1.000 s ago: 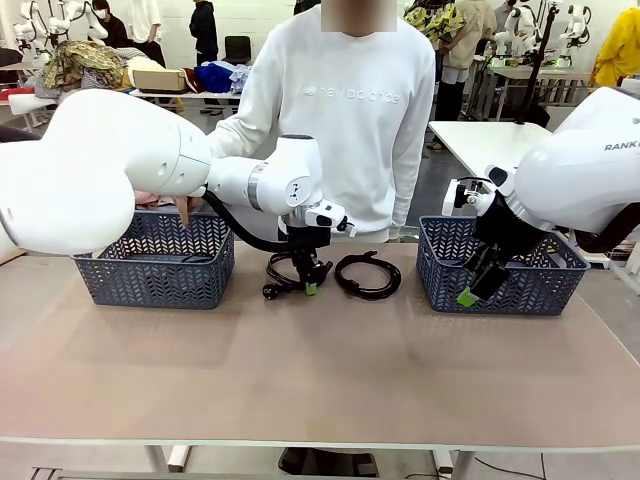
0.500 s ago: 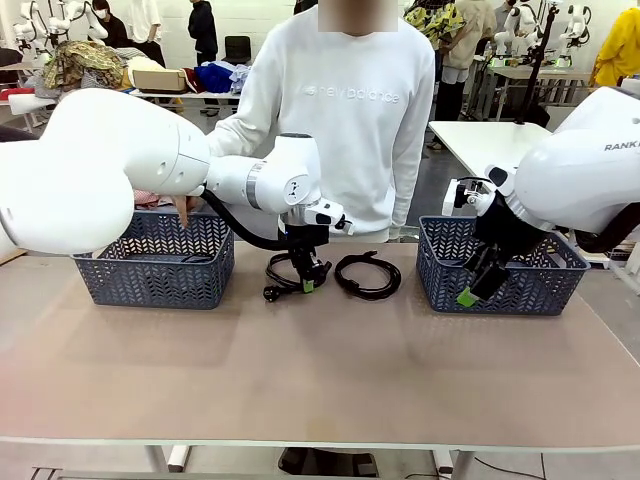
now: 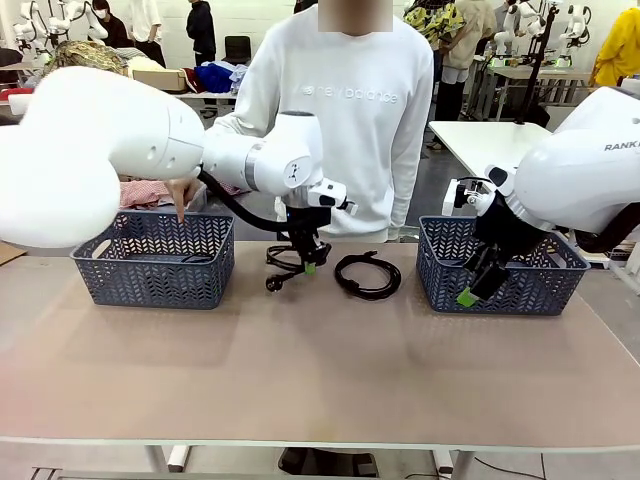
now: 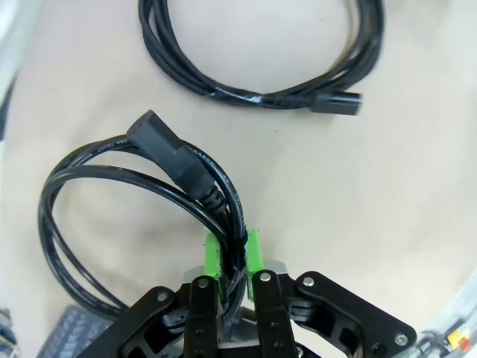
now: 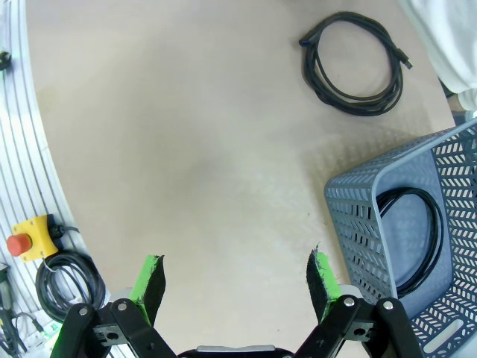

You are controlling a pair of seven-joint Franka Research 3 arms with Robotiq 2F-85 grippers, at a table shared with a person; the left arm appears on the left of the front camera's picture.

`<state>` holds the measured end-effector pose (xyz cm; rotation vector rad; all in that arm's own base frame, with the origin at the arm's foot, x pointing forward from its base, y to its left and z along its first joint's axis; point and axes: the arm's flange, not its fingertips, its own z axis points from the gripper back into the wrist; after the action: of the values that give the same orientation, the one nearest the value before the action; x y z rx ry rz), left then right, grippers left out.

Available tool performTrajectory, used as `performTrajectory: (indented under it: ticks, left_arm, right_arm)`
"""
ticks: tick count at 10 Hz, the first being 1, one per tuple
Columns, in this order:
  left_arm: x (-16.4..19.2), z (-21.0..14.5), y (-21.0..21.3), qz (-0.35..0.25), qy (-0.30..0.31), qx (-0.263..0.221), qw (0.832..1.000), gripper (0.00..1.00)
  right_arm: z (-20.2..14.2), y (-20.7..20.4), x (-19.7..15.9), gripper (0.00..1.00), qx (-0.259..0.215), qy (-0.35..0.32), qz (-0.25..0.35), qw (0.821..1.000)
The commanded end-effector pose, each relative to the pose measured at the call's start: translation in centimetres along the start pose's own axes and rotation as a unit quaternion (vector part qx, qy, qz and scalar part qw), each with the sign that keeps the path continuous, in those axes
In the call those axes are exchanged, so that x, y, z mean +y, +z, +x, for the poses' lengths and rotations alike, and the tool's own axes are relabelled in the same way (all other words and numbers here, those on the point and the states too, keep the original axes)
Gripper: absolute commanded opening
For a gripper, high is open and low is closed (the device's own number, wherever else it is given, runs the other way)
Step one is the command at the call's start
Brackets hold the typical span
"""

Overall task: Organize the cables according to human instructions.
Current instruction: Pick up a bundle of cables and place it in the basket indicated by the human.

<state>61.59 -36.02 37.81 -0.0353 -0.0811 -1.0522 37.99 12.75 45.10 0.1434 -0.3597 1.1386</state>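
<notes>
Left gripper (image 4: 233, 252) clamped on a cable (image 4: 171, 153); right gripper (image 5: 235, 280) wide open, holding nothing.
Held coil is mid-table between the baskets. Second cable (image 3: 367, 275) lies just right of it, third cable (image 5: 437, 227) in right basket (image 5: 358, 216). Person's hand (image 3: 183, 192) points into left basket (image 3: 150, 270).

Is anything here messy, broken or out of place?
Nothing stands out. One cable is clamped, coiled, in the left gripper; a second cable lies coiled on the table; the left basket and right basket stand upright, undamaged.
</notes>
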Motion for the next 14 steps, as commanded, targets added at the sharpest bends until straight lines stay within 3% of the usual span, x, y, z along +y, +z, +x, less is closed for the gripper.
performTrajectory:
  ticks: [1, 3, 6, 11, 14]
  left_arm:
    - [-2.2, -1.6, 4.5, 0.024, -0.038, 0.008, 0.999, 0.0]
    - [-3.7, -2.6, 9.1, 0.031, -0.083, 0.032, 0.996, 0.0]
    - [-3.4, -8.1, 14.2, 0.008, -0.138, 0.04, 0.99, 0.0]
    - [0.6, -17.1, 17.0, 0.027, -0.27, 0.05, 0.961, 0.0]
    - [3.0, -18.6, 16.6, 0.01, -0.225, 0.007, 0.974, 0.0]
  right_arm:
    - [0.1, -0.1, 0.1, 1.0, 0.002, -0.003, -0.003, 1.0]
    - [0.1, -0.1, 0.1, 1.0, 0.002, -0.003, -0.003, 1.0]
    - [0.1, -0.1, 0.1, 1.0, 0.002, -0.003, -0.003, 1.0]
    - [0.1, -0.1, 0.1, 1.0, 0.002, -0.003, -0.003, 1.0]
    - [0.1, -0.1, 0.1, 1.0, 0.002, -0.003, -0.003, 1.0]
